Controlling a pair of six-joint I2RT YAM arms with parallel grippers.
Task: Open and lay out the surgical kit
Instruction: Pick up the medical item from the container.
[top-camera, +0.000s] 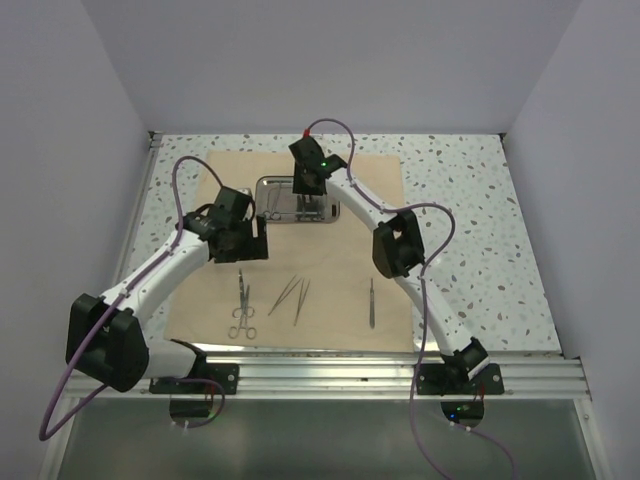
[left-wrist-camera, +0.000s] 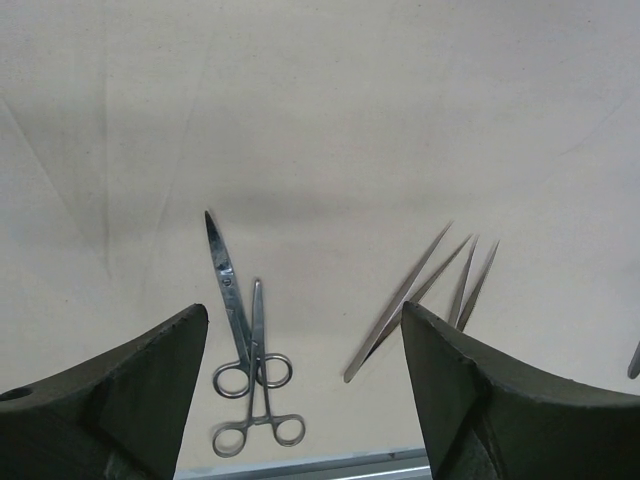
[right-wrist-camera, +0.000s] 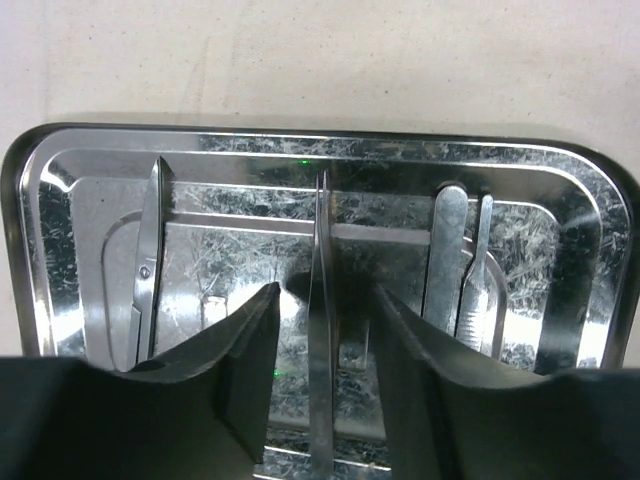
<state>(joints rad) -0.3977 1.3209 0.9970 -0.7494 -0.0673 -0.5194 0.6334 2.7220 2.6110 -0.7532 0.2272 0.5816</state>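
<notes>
Surgical kit's steel tray (right-wrist-camera: 590, 250): right end effector (right-wrist-camera: 325, 300) open, straddling a thin tool (right-wrist-camera: 322, 220); left end effector (left-wrist-camera: 302, 312) wide open, empty.

You have a plain beige cloth (top-camera: 335, 255) on a white table (top-camera: 480, 220) speckled with grey and brown flecks. The tray (right-wrist-camera: 585, 230) is shiny silver, crossed with fine scratches. The scissors (left-wrist-camera: 230, 300) and tweezers (left-wrist-camera: 410, 295) are bare silver steel. The left arm (top-camera: 160, 270) and right arm (top-camera: 360, 200) are white with black joints and purple cables (top-camera: 180, 190). The left gripper (left-wrist-camera: 302, 312) and right gripper (right-wrist-camera: 325, 295) look near black.
</notes>
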